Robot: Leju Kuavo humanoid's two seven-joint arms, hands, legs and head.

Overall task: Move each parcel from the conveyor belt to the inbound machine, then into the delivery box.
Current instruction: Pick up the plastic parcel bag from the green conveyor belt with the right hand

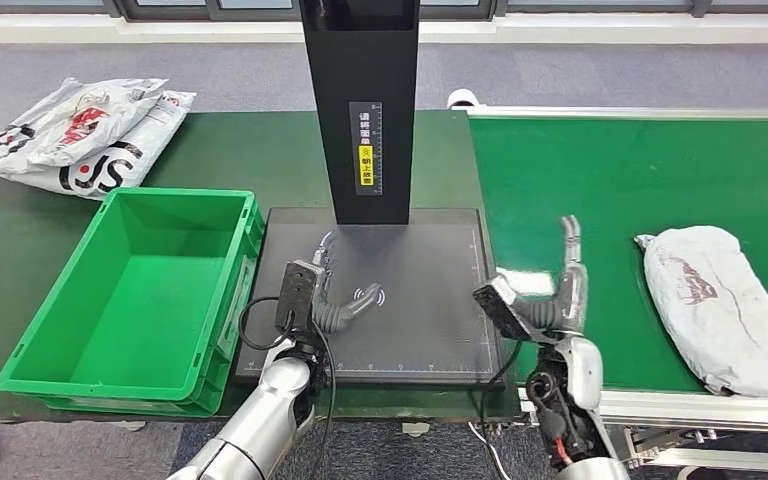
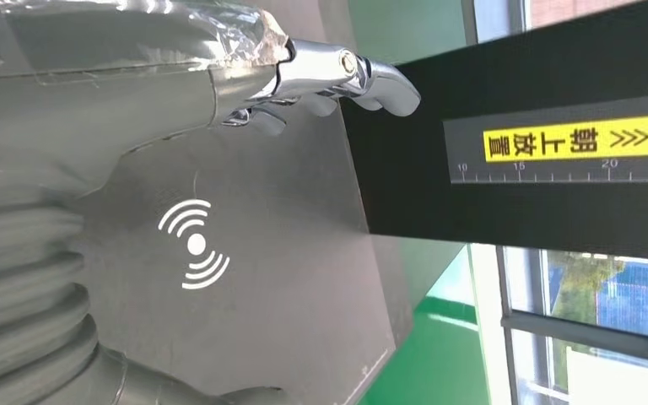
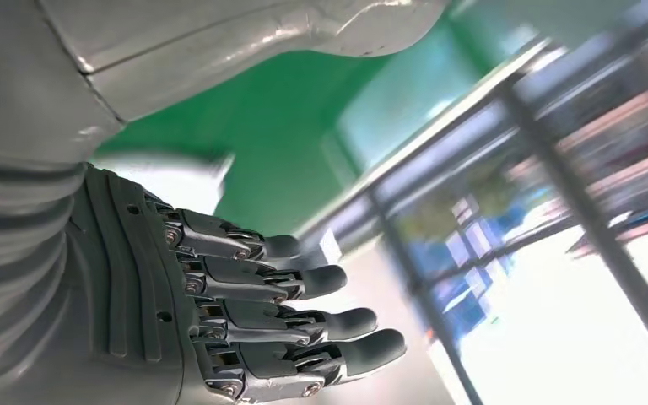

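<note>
A grey-white bagged parcel [image 1: 725, 305] lies on the green conveyor belt [image 1: 600, 180] at the right. The inbound machine is a dark flat plate [image 1: 420, 300] with a black post [image 1: 360, 100] rising from its far side. My left hand [image 1: 328, 290] hovers over the plate's left part, fingers apart, holding nothing; the left wrist view shows the fingers [image 2: 329, 76] above the plate's white wave mark [image 2: 196, 245]. My right hand [image 1: 560, 290] is raised at the plate's right edge, fingers up and empty, left of the parcel. The green delivery box [image 1: 140, 300] stands empty at the left.
Several white printed parcel bags [image 1: 80, 135] lie in a heap on the dark table at the far left, behind the box. The conveyor's metal rail [image 1: 700, 405] runs along its near edge. Grey floor lies beyond the table.
</note>
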